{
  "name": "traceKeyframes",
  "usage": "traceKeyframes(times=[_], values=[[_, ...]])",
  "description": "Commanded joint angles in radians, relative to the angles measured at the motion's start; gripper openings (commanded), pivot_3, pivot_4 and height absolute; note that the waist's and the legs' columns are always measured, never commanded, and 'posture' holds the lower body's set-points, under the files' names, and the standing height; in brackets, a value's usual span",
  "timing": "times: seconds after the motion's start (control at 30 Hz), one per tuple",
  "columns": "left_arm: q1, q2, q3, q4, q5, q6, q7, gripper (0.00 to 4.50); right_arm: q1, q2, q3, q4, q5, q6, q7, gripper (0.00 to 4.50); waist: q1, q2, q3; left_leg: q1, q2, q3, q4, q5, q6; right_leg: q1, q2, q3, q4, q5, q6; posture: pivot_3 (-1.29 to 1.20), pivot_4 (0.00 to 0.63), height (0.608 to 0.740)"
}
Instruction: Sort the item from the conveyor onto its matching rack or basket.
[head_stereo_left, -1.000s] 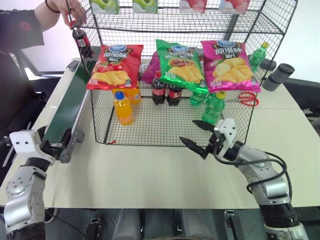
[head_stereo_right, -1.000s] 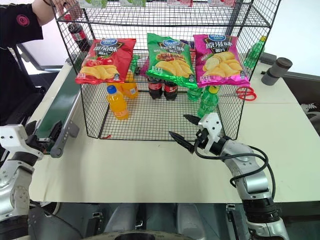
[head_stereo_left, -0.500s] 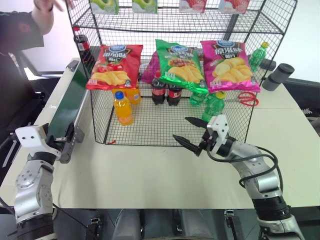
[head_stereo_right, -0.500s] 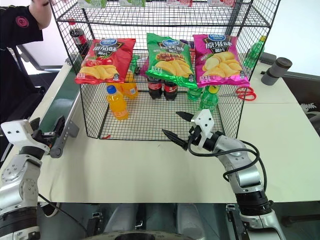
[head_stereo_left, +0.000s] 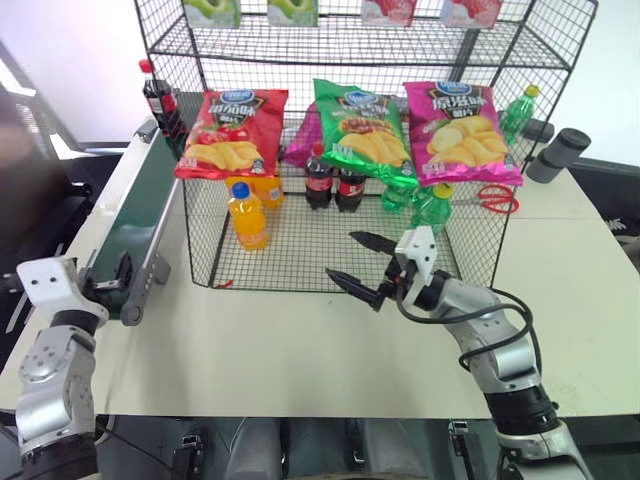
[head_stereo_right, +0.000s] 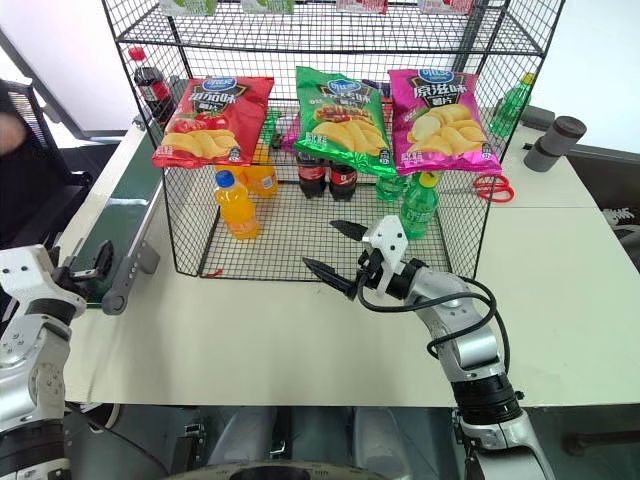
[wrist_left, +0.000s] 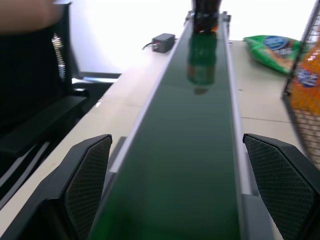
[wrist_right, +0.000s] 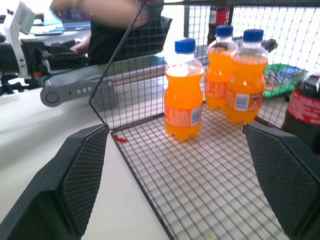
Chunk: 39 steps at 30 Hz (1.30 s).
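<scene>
We see the cola bottle (head_stereo_left: 153, 92) standing upright at the far end of the conveyor (head_stereo_left: 140, 215), just left of the wire rack (head_stereo_left: 350, 150), with nothing holding it. Our left gripper (head_stereo_left: 112, 279) sits at the near end of the belt, its jaws spread wide to either side of the rails and nothing between them. Our right gripper (head_stereo_left: 356, 264) hovers over the table (head_stereo_left: 300, 350) just in front of the rack's near edge, pointing left toward the conveyor, jaws also wide apart and empty. Inside the rack's lowest tier stand orange-drink bottles (wrist_right: 183, 90), cola bottles (head_stereo_left: 330, 178) and green bottles (head_stereo_left: 430, 205); three chip bags (head_stereo_left: 360, 125) hang on its front
</scene>
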Motion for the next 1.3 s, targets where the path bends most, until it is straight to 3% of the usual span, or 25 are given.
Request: traceKeyframes(times=[0.03, 1.3], values=[[-0.018, 0.008, 0.002, 0.001, 0.027, -0.054, 0.005, 4.5, -0.012, 0.012, 0.0, -0.005, 0.001, -0.009, -0.007, 4.46, 0.0, 0.0, 0.0, 0.0, 0.0, 0.0, 0.0, 0.0, 0.0, 0.0, 0.0, 0.0, 0.0, 0.0, 0.0, 0.0, 0.15, 0.74], [-0.055, -0.024, -0.013, 0.085, 0.066, -0.15, 0.017, 4.5, -0.002, 0.008, -0.002, -0.012, -0.012, -0.016, -0.025, 4.46, -0.002, 0.0, 0.0, 0.0, 0.0, 0.0, 0.0, 0.0, 0.0, 0.0, 0.0, 0.0, 0.0, 0.0, 0.0, 0.0, 0.15, 0.74]])
